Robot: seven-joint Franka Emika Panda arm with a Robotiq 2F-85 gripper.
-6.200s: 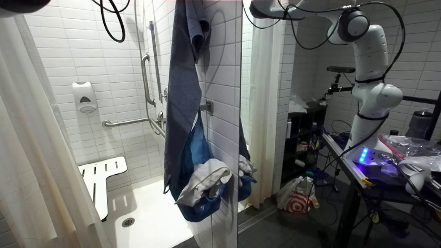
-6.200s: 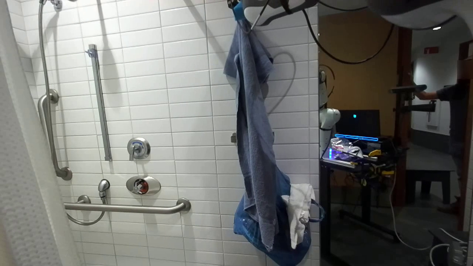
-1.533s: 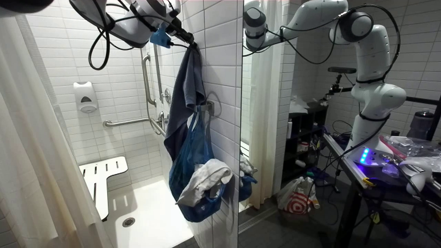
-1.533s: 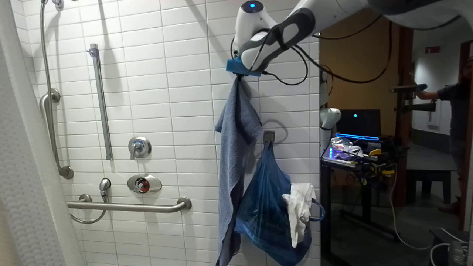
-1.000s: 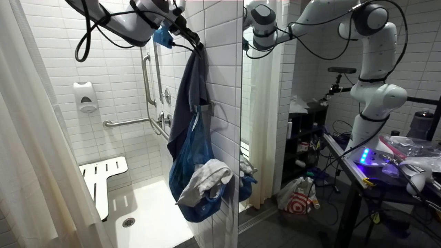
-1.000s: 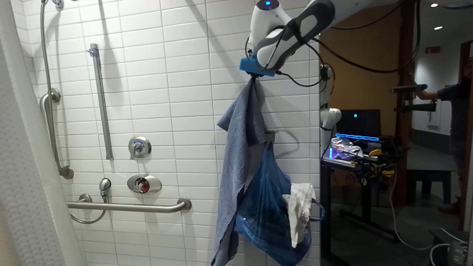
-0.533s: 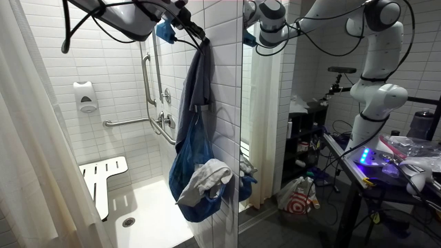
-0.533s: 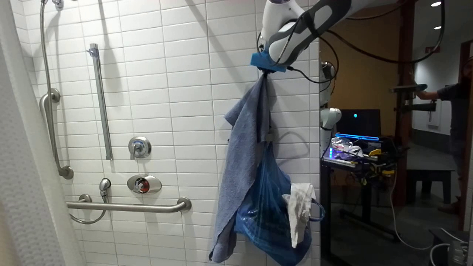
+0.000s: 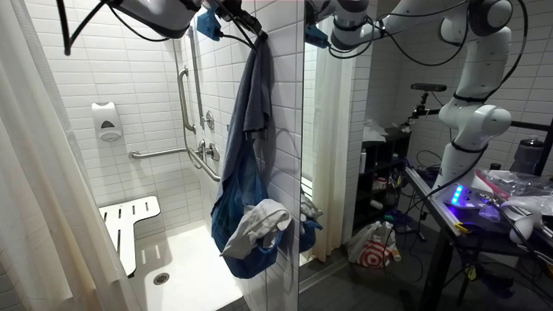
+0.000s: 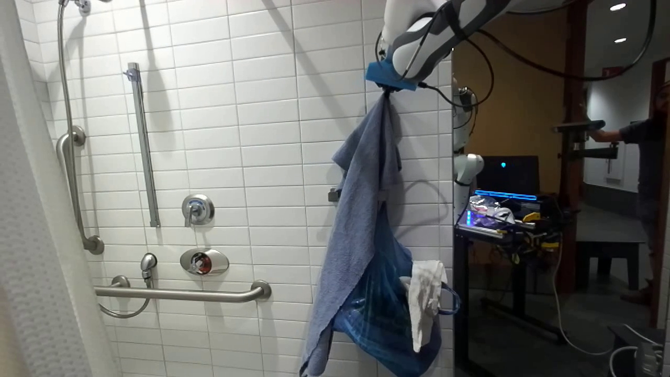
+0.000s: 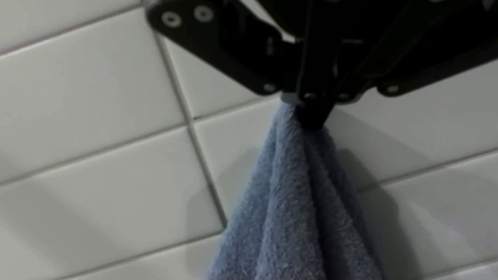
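My gripper [image 11: 307, 112] is shut on the bunched top of a blue-grey towel [image 11: 291, 202], which fans out into folds below the black fingers. In both exterior views the towel [image 10: 356, 220] hangs from the gripper [image 10: 386, 90] close to the white tiled wall. Its lower part slants toward the shower side. A blue mesh-like bag [image 10: 390, 298] hangs from the wall behind the towel, its upper part partly covered. White cloth [image 9: 259, 226] spills over the bag's side. A small metal hook [image 10: 333, 195] shows just beside the towel; the bag's own hook is largely hidden.
A steel grab bar [image 10: 183, 295] and a shower valve [image 10: 198, 209] are mounted on the same wall. A pale curtain [image 9: 52, 181] hangs in front, with a white shower seat [image 9: 129, 211] beyond. Mirror-like glass beside the wall reflects the arm.
Over the last second and a half my gripper has carried the towel toward the wall's mirror end and somewhat upward, across the bag's top. Several seconds ago it was higher. Bag and cloth look unmoved.
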